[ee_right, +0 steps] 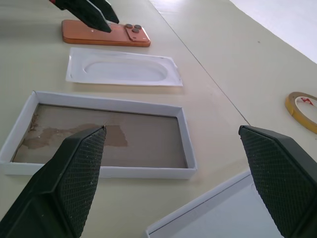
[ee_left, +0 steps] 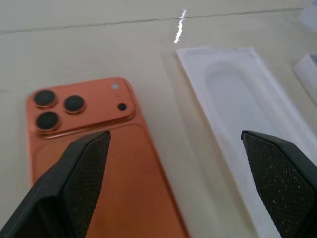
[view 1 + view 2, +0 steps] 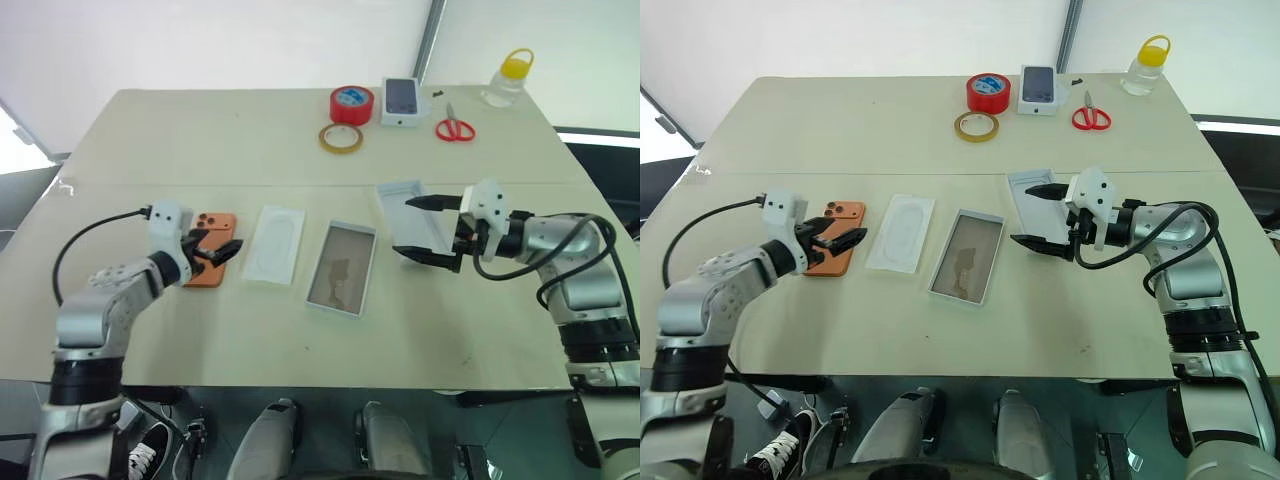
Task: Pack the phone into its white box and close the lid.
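The phone [image 3: 213, 262] lies flat on the table [image 3: 200, 130] with its back up, its camera lenses at the far end. The left gripper [image 3: 220, 250] hovers over it with its two black fingers spread wide and nothing between them; in the left wrist view one finger [image 2: 74, 183] sits above the orange back and the other is out over the white card [image 3: 273, 258] just beside the phone. That card has an oval recess and lies between the phone and the white box [image 3: 341, 267]. The box sits open near the middle of the table, its brownish-grey floor bare. Just right of it lies the lid [image 3: 415, 215], tilted a little against the box's line. The right gripper [image 3: 428, 230] hangs over the lid, fingers wide apart and holding nothing. At the far edge of the table stand a red tape roll [image 3: 351, 104], a tan tape ring [image 3: 341, 138], a small white carton [image 3: 401, 102], red scissors [image 3: 454, 126] and a bottle with a yellow cap [image 3: 507, 79]
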### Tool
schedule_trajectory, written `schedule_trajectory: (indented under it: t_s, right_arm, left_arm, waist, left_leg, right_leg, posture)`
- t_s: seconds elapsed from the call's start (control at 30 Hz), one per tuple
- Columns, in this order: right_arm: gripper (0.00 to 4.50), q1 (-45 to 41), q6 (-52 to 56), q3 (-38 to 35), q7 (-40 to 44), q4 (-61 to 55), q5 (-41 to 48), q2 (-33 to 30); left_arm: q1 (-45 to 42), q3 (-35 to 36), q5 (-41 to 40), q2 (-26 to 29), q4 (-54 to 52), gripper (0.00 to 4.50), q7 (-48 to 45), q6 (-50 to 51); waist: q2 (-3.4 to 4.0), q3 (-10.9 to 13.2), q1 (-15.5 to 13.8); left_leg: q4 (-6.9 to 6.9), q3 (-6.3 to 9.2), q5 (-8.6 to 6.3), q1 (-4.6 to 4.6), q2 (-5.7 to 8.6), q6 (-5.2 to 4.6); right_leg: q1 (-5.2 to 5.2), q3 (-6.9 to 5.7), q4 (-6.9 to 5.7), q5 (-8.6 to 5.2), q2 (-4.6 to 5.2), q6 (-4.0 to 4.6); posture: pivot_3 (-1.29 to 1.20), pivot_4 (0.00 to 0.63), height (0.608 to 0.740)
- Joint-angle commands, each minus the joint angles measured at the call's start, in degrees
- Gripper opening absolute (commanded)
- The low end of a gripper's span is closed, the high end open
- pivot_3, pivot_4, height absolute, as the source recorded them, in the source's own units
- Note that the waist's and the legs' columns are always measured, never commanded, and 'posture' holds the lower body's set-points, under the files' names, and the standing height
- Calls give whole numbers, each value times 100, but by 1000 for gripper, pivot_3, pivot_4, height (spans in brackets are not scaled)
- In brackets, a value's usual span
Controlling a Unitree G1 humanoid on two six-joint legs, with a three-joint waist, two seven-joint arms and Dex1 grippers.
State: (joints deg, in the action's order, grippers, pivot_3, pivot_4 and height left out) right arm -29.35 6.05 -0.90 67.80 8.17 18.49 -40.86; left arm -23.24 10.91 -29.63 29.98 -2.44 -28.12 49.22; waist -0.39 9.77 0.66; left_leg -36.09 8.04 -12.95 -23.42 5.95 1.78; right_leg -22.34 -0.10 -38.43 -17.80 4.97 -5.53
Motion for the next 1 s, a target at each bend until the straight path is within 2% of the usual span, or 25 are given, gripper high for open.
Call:
schedule_trajectory:
  t_s: [0.03, 0.4, 0.6, 0.73, 0.83, 0.93, 1.0]
  right_arm:
    - [4485, 24, 53, -112, -36, -159, 100, -6]
    - [4485, 95, -75, -177, -259, -141, 14, -13]
    - [4485, 36, -195, -138, -389, -142, -16, 23]
    - [4485, 20, -222, -120, -401, -125, -19, 11]
    - [4500, -10, -226, -113, -410, -157, -14, 5]
    - [4500, -37, -220, -99, -419, -167, -11, 11]
    - [4500, -44, -206, -80, -419, -199, -10, 17]
  left_arm:
    - [-384, 229, -283, -160, 35, 4446, 130, 299]
    - [-504, 199, -368, -716, 138, 4446, 632, 922]
    - [-698, 654, -779, -1128, 426, 4446, 912, 1435]
    - [-667, 712, -831, -1180, 509, 4446, 993, 1660]
    - [-605, 741, -911, -1238, 534, 3626, 1002, 1818]
    - [-598, 812, -981, -1348, 523, 2167, 1043, 1905]
    - [-589, 803, -922, -1369, 543, 1015, 1088, 1927]
  waist:
    - [0, 0, 10]
    - [-1, 0, 17]
    - [-3, 0, 14]
    - [-2, -1, 19]
    - [-3, -1, 16]
    - [-3, -1, 10]
    - [-3, -1, 8]
  left_leg:
    - [0, 0, 1, 0, 0, 1]
    - [-5, -2, 2, 1, 0, 3]
    - [-6, -2, 2, 1, 0, 3]
    - [-6, -2, 2, 1, 0, 3]
    - [-7, -3, 2, 2, 0, 4]
    - [-7, -2, 2, 2, 1, 4]
    - [-8, -3, 2, 1, 2, 4]
  right_leg:
    - [0, 0, 1, 0, 0, 0]
    - [0, 2, -7, 1, -1, -1]
    - [0, 2, -7, 1, -1, -2]
    - [0, 2, -7, 1, -1, -2]
    - [1, 2, -7, 1, -1, -2]
    - [2, 2, -7, 1, -1, -2]
    - [1, 2, -7, 1, 0, -2]
  posture:
    - [0, 150, 740]
    - [0, 150, 740]
    - [0, 150, 740]
    - [0, 150, 740]
    - [0, 150, 740]
    - [0, 150, 740]
    - [0, 150, 740]
